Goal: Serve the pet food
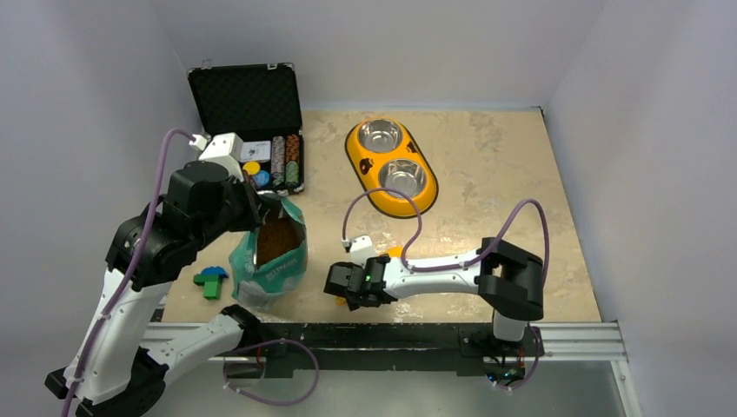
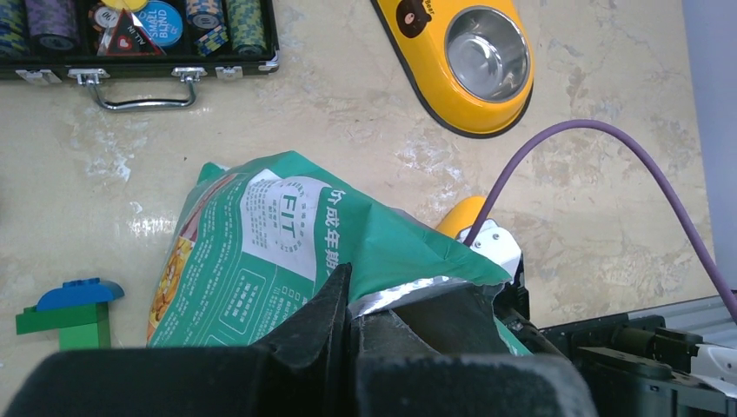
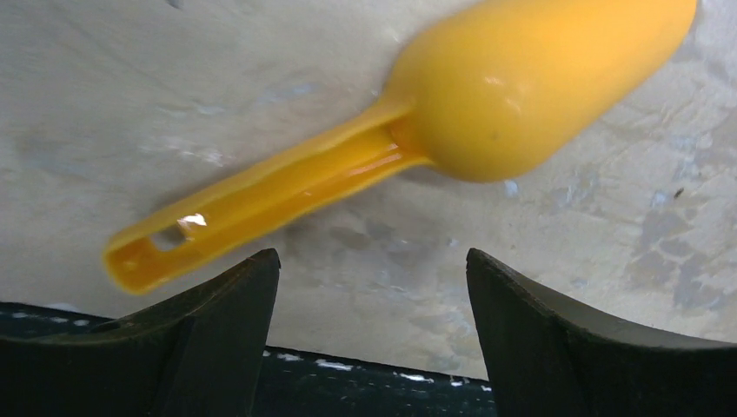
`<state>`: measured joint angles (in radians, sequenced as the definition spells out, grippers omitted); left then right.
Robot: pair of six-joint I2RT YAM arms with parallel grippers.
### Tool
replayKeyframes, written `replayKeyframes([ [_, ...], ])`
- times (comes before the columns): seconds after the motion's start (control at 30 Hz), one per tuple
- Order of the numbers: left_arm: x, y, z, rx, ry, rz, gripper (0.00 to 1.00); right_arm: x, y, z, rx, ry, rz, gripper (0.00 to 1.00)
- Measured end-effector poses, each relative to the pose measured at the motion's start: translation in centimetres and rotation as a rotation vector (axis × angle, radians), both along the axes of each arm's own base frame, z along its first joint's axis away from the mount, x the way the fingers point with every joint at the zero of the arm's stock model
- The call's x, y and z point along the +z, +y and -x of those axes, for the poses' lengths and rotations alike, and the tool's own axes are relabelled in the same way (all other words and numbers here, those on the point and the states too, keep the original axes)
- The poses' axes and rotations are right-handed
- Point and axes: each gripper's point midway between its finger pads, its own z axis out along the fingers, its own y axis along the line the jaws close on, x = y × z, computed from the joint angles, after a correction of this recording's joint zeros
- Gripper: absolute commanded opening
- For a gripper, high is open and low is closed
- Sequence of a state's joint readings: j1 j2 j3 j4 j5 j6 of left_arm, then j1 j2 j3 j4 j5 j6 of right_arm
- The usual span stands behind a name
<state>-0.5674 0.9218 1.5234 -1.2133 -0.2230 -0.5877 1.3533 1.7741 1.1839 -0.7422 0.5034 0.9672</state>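
Surface: beige marbled table inside plain white walls; I'm working from the near edge outward.
Right gripper: low over the table near its front edge, jaws spread wide with nothing between them.
Scoop: yellow, lying flat just ahead of those fingertips, its handle running diagonally across my wrist view. The ribbed channel along the handle faces up, so I judge it lies bowl-down.
Step in hand: picking up the scoop, I'd say.
How I'd do it: turn the wrist until the jaws straddle the handle squarely. Move forward to mid-handle, well short of the bowl, drop until the tips almost touch the table, then close. It will need rolling over before it dips.
Left gripper: clamped on the rim of the pouch, holding its mouth up and open. I'd keep that hand motionless.
Kibble: a grainy brown mass inside the open pouch, left of the right gripper; none shows elsewhere.
Blocks: green and blue, just left of the pouch.
Feeder: yellow, with two steel bowls that both look bare, further back and well apart from the pouch.
Case: open, with poker chips, at the far left.
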Motion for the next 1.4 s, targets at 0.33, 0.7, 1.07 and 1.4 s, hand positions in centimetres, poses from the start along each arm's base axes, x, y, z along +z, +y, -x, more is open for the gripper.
replayKeyframes([
  [0.33,0.3,0.7,1.4,-0.005,-0.021,0.025,0.00,-1.5,-7.2,1.5,-0.109,0.038,0.102,0.81],
  [0.7,0.6,1.7,2.3,0.012,-0.044,0.021,0.00,4.7,2.2,-0.7,-0.124,0.002,-0.115,0.81],
  [1.07,0.1,1.6,0.3,0.062,-0.006,-0.039,0.00,-0.3,1.1,-0.7,-0.139,0.024,0.025,0.77],
  [1.4,0.2,3.0,-1.8,0.182,0.024,-0.143,0.00,-1.8,-5.4,0.5,-0.111,0.008,0.059,0.76],
])
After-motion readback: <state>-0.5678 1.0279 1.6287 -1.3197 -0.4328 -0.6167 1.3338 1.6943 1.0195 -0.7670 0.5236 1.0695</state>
